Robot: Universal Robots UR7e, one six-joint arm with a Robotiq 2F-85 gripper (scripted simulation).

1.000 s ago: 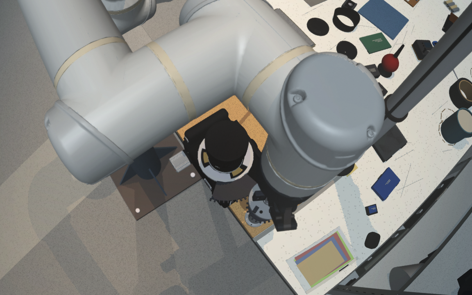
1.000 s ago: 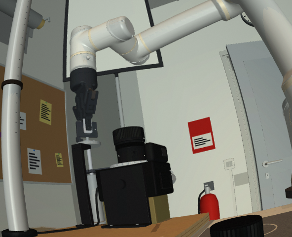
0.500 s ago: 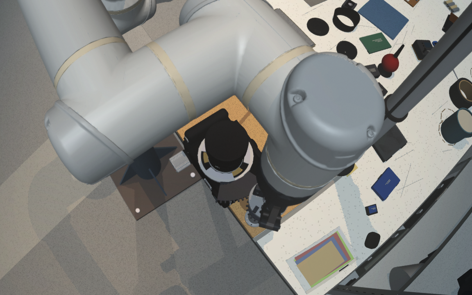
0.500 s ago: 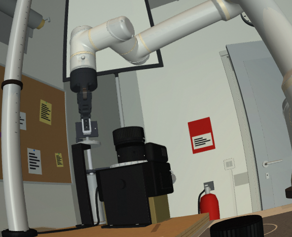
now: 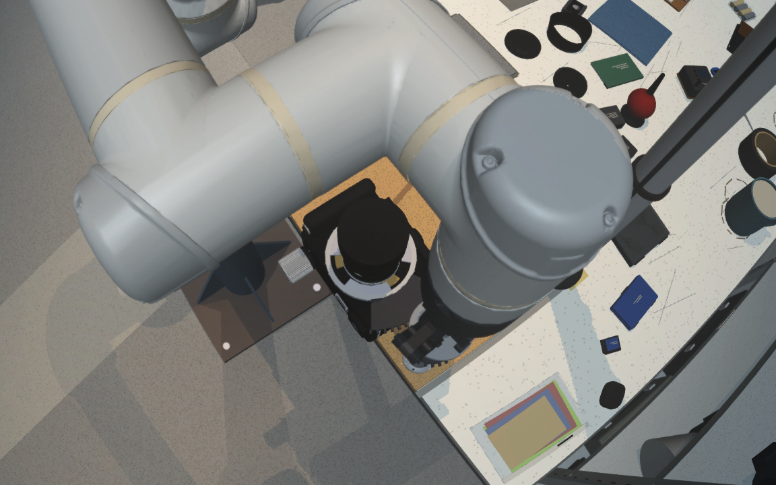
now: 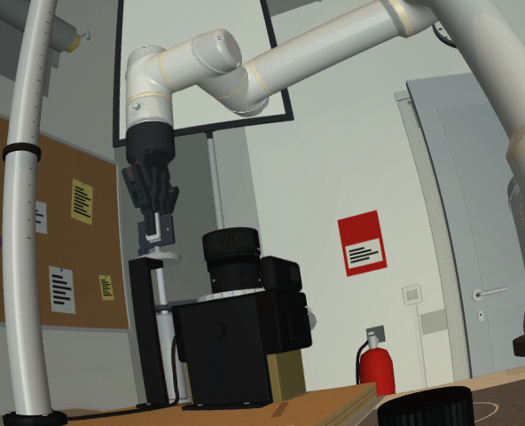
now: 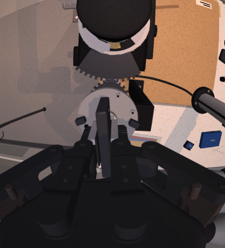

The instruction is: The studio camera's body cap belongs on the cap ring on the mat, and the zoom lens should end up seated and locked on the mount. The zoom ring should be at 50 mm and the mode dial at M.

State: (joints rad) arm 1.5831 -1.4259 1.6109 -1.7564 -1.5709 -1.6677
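Note:
On the cork board at the bench's corner the black studio camera lies on its back with the zoom lens standing upright on its mount, a white ring around the lens base. Beside the camera a grey geared knob sits on a post, its teeth meeting a dark toothed sector by the lens. I hold the knob's upright dark handle in my closed gripper, directly above it. A black ribbed cap lies on the dark mat in the foreground.
A dark mug and a tape roll stand on the white bench to the right, among small black parts, a red blower and blue and green cards. A grey pole crosses above the bench. The dark mat lies left of the camera.

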